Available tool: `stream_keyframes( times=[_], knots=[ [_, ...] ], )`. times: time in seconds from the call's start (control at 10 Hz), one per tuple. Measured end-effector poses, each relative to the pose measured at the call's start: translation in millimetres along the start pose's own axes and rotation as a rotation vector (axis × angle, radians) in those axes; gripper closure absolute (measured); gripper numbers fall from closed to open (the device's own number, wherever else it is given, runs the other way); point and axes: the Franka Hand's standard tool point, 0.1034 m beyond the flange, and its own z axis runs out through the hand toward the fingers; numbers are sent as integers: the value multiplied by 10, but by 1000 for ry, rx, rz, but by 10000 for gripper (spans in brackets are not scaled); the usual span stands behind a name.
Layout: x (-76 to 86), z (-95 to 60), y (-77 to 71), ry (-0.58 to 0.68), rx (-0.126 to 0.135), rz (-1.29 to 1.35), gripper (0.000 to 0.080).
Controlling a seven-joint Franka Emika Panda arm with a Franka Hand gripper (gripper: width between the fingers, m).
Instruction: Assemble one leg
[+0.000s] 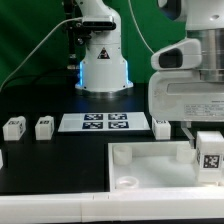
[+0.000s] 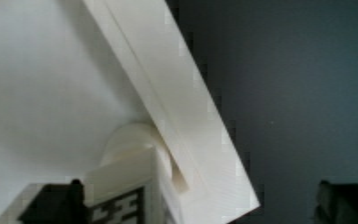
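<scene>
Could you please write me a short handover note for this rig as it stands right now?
Tool: open and holding nothing, hovering over the corner of the white square piece at the exterior view's right.
Leg: standing on that corner, tag facing the camera; the wrist view shows it between the open fingers.
Spare legs: two on the table at the exterior view's left of the marker board, one at its right.
Done: the leg is placed at the corner socket.
Left: I cannot tell whether it is fully seated, so check that before retracting.
</scene>
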Motion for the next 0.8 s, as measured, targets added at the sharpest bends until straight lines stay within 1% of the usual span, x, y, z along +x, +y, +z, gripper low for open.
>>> stream_keyframes(
  times=[0.2,0.3,0.4,0.7,0.8],
  knots=[
    [-29,16,57,-28,-8,-198,151],
    [-39,45,115,-43,-11,-266,151],
    [-44,56,150,-53,-13,-279,151],
    [-46,57,149,-53,-13,-280,151],
    [-41,65,174,-52,-14,-294,151]
  ],
)
